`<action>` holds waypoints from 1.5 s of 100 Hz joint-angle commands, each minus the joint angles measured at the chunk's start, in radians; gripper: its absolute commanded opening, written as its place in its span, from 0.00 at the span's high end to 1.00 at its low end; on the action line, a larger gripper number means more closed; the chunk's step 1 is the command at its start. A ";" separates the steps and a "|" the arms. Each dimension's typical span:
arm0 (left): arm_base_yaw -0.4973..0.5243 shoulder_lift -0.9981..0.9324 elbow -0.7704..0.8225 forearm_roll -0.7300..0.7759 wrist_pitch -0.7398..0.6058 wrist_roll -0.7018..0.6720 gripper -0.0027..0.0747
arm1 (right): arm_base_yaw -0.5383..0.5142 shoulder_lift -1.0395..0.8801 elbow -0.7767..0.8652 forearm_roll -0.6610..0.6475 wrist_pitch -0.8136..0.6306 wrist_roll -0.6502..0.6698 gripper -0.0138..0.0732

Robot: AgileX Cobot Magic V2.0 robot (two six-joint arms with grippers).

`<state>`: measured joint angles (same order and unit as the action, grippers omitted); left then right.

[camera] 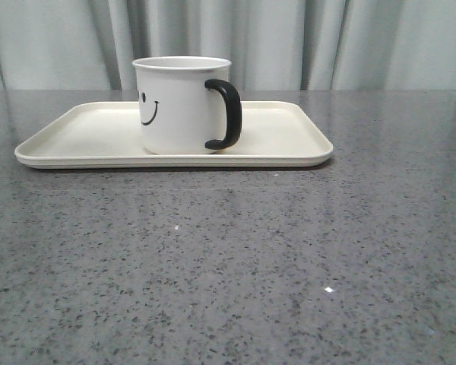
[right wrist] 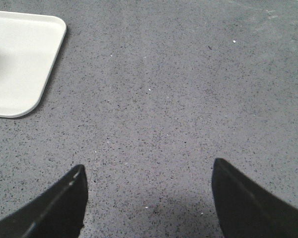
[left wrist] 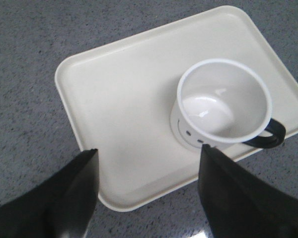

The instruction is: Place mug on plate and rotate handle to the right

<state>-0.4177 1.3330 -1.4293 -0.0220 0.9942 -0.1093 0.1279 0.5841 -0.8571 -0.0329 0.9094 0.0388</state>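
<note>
The white mug (camera: pixel 178 106) with a black smiley face stands upright on the cream plate (camera: pixel 83 137); its black handle (camera: pixel 228 114) points right. In the left wrist view the mug (left wrist: pixel 221 106) is empty, its handle (left wrist: pixel 270 136) by the plate's (left wrist: pixel 124 99) rim. My left gripper (left wrist: pixel 148 153) is open and empty, held above the plate's near corner, apart from the mug. My right gripper (right wrist: pixel 148 171) is open and empty over bare table, beside a corner of the plate (right wrist: pixel 20 59). Neither gripper shows in the front view.
The grey speckled tabletop (camera: pixel 228 258) runs in front of the plate. Pale curtains (camera: pixel 327 42) hang behind the table's far edge.
</note>
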 commanded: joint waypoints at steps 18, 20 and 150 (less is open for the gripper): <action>-0.005 -0.305 0.257 0.114 -0.113 -0.117 0.41 | 0.000 0.011 -0.030 -0.007 -0.059 -0.002 0.23; -0.005 -0.329 0.277 0.125 -0.113 -0.129 0.41 | 0.000 0.011 -0.030 -0.007 -0.059 -0.002 0.23; -0.005 -0.758 0.639 0.273 -0.136 -0.294 0.41 | 0.055 0.336 -0.258 0.324 -0.075 -0.235 0.23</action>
<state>-0.4177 0.5738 -0.7662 0.2353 0.9317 -0.3938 0.1606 0.8523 -1.0393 0.2659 0.9054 -0.1786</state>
